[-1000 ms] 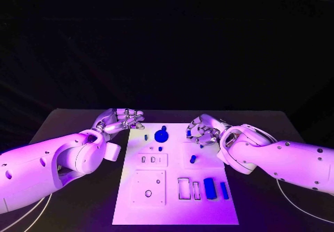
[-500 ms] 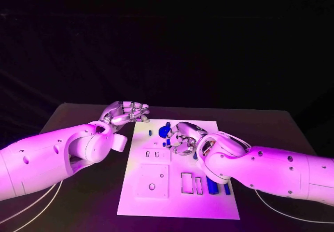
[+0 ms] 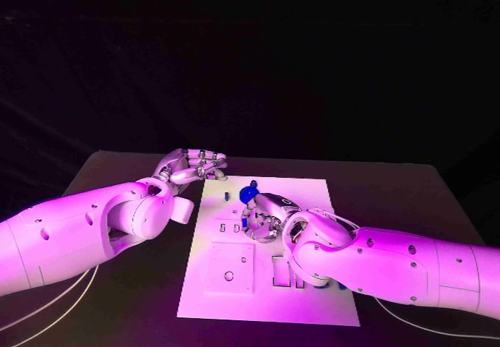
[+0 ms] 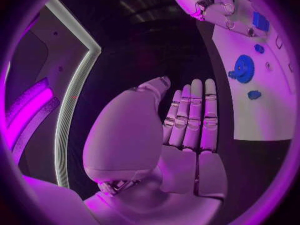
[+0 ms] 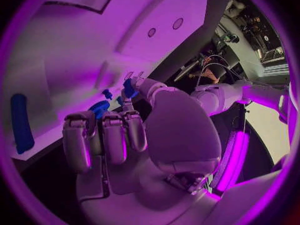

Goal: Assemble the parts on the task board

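The white task board point(image 3: 214, 300) lies lengthwise in the middle of the table. A round blue part point(image 3: 248, 194) sits near its far end. My right hand point(image 3: 266, 219) hovers over the board's middle with its fingers curled. In the right wrist view, its thumb and a finger pinch a small blue part point(image 5: 129, 89) just above the board point(image 5: 75, 50). My left hand point(image 3: 193, 168) hangs beside the board's far left corner. Its fingers point(image 4: 190, 115) are straight and hold nothing.
A long blue bar point(image 5: 20, 122) lies on the board close to my right hand, with another small blue piece point(image 5: 107, 93) and the round part point(image 5: 99, 107) near the fingertips. Empty slots and holes point(image 3: 229, 275) mark the board's near left. My right forearm point(image 3: 396, 267) covers the near right.
My right hand has moved from the board's far right edge in over its middle. The left hand has stayed by the far left corner. The camera has shifted.
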You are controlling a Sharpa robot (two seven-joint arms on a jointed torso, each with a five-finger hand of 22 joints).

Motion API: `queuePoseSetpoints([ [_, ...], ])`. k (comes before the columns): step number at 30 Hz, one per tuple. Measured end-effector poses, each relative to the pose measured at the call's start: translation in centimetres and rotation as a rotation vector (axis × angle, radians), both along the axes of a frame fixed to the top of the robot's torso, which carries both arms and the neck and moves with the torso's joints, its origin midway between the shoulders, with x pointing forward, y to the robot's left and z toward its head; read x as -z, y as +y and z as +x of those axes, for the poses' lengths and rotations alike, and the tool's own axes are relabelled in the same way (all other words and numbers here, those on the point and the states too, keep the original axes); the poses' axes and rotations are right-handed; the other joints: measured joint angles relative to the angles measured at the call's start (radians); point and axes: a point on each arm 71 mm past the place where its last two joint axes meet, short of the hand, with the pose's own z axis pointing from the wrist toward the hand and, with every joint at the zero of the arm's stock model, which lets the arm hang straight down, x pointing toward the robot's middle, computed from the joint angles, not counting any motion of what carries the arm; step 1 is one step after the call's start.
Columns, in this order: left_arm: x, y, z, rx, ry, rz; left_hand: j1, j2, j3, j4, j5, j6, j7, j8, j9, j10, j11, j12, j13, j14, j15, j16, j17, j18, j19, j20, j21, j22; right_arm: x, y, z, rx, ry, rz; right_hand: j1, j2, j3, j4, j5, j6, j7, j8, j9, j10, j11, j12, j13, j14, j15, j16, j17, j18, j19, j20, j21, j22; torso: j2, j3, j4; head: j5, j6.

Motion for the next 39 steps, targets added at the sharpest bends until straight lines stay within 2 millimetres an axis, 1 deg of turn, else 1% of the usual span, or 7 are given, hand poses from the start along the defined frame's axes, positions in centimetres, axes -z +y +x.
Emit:
queuePoseSetpoints([
  [10,0.02,-0.03,0.0,0.001,0.003,-0.001,-0.004,-0.004,0.0,0.0,0.0,0.0,0.0,0.0,0.0,0.0,0.0,0.0,0.0,0.0,0.0,0.0,0.0,0.0,0.0,0.0,0.0,0.001,0.41,0.42,-0.22,-0.004,-0.006,-0.013,-0.007,-0.002,0.0,0.0,0.0,0.0,0.0,0.0,0.0,0.0,0.0,0.0,0.001,0.0,0.0,0.0,0.0,0.0,0.0,0.0,0.0,0.0,0.0,0.0009,-0.0005,0.002,-0.007],
  [16,0.03,-0.04,0.01,0.002,0.005,-0.001,-0.004,-0.004,0.0,0.0,0.0,0.0,0.0,0.0,0.0,0.0,0.0,0.0,0.0,0.0,0.0,0.0,0.0,0.0,0.0,0.0,0.0,0.001,0.48,0.47,-0.2,-0.005,-0.01,-0.018,-0.022,-0.017,0.0,0.0,0.0,0.0,0.0,0.002,0.0,0.0,0.0,0.0,0.001,0.0,0.0,0.0,0.0,0.0,0.0,0.0,0.0,0.0,0.001,0.0013,-0.0014,0.003,-0.008],
  [18,0.04,-0.04,0.0,0.002,0.005,-0.001,-0.004,-0.004,0.0,0.0,0.0,0.0,0.0,0.0,0.0,0.0,0.0,0.0,0.0,0.0,0.0,0.0,0.0,0.0,0.0,0.0,0.0,0.001,0.51,0.47,-0.17,-0.005,-0.011,-0.02,-0.026,-0.021,0.0,0.0,0.0,0.0,0.0,0.022,0.0,0.0,0.0,0.0,0.001,0.0,0.0,0.0,0.0,0.0,0.0,0.0,0.0,0.0,0.001,0.0012,-0.0014,0.003,-0.008],
  [24,0.05,-0.05,0.0,0.004,0.007,-0.001,-0.004,-0.004,0.003,0.003,0.0,0.0,0.0,0.0,0.001,0.0,0.0,0.0,0.0,-0.004,0.004,0.004,0.0,0.0,-0.003,0.003,0.0,0.001,0.59,0.44,-0.02,-0.003,-0.016,-0.03,-0.039,-0.034,-0.003,-0.003,0.0,-0.003,0.003,0.033,0.001,0.0,0.0,-0.007,0.001,0.0,0.0,0.0,0.0,0.0,0.0,0.0,0.0,0.0,0.001,0.0012,-0.0015,0.003,-0.008],
  [26,0.05,-0.05,0.0,0.004,0.008,-0.001,-0.004,-0.004,0.003,0.003,0.0,0.0,0.0,0.0,0.001,0.0,0.0,0.0,0.0,-0.004,0.004,0.004,0.0,0.0,-0.003,0.003,0.0,0.001,0.62,0.43,0.04,-0.002,-0.017,-0.033,-0.045,-0.04,-0.003,-0.003,0.0,-0.011,0.006,0.037,0.03,0.0,0.0,-0.009,0.001,0.0,0.0,0.0,0.0,0.0,0.0,0.0,0.0,0.0,0.001,0.0012,-0.0015,0.003,-0.008],
  [37,0.06,-0.03,-0.01,0.005,0.009,-0.001,-0.004,-0.004,0.003,0.003,0.0,0.0,0.0,0.0,0.001,0.0,0.0,0.0,0.0,-0.004,0.004,0.004,0.0,0.0,-0.003,0.003,0.0,0.001,1.03,0.67,0.12,-0.004,-0.019,-0.044,-0.055,-0.051,-0.006,-0.005,0.0,-0.033,0.018,0.023,0.029,-0.013,0.006,-0.023,0.001,0.0,0.0,0.0,0.0,0.0,0.0,0.0,0.0,0.0,0.001,0.0012,-0.0006,0.004,-0.009],
  [39,0.06,-0.01,-0.01,0.005,0.009,-0.001,-0.004,-0.004,0.003,0.003,0.0,0.0,0.0,0.0,0.001,0.0,0.0,0.0,0.0,-0.004,0.004,0.004,0.0,0.0,-0.003,0.003,0.0,0.001,1.05,0.72,0.13,-0.004,-0.02,-0.045,-0.055,-0.058,-0.006,-0.005,0.0,-0.036,0.016,0.023,0.027,-0.015,0.007,-0.023,0.001,0.0,0.0,0.0,0.0,0.0,0.0,0.0,-0.002,0.0,0.001,0.0012,-0.0005,0.004,-0.011],
])
